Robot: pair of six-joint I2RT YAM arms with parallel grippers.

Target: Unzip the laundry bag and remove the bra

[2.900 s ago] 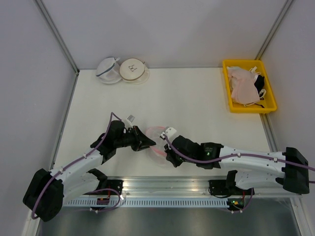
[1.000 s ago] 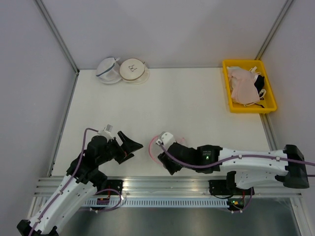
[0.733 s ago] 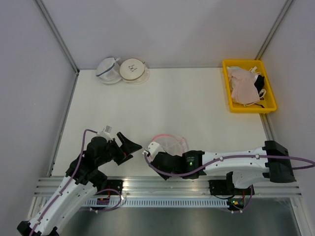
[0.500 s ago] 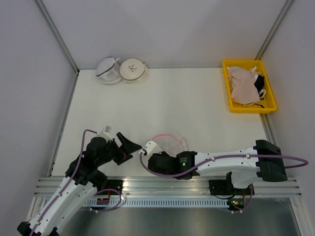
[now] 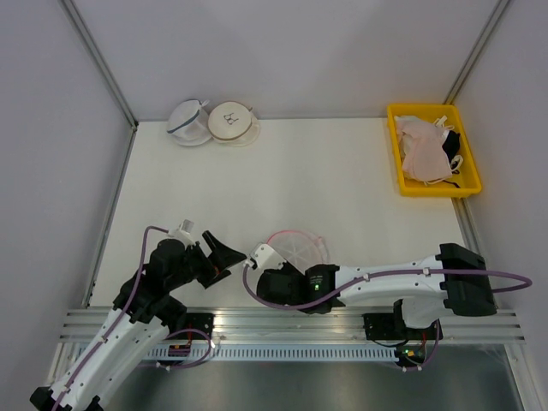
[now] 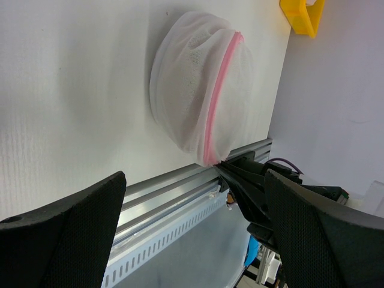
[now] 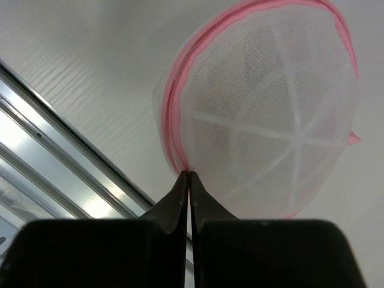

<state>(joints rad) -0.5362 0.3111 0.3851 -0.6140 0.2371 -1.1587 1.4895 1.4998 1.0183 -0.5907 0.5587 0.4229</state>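
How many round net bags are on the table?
3. The pink-rimmed bag sits at the near edge, by the right claw. The dark-trimmed bag and the beige-rimmed bag sit side by side at the far left corner. I see no others.

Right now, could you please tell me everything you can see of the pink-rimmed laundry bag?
The laundry bag is a round white mesh dome with white crossing ribs and a pink zippered rim, lying on the table near its front edge. The right gripper, shut, pinches the rim; nothing else touches it.
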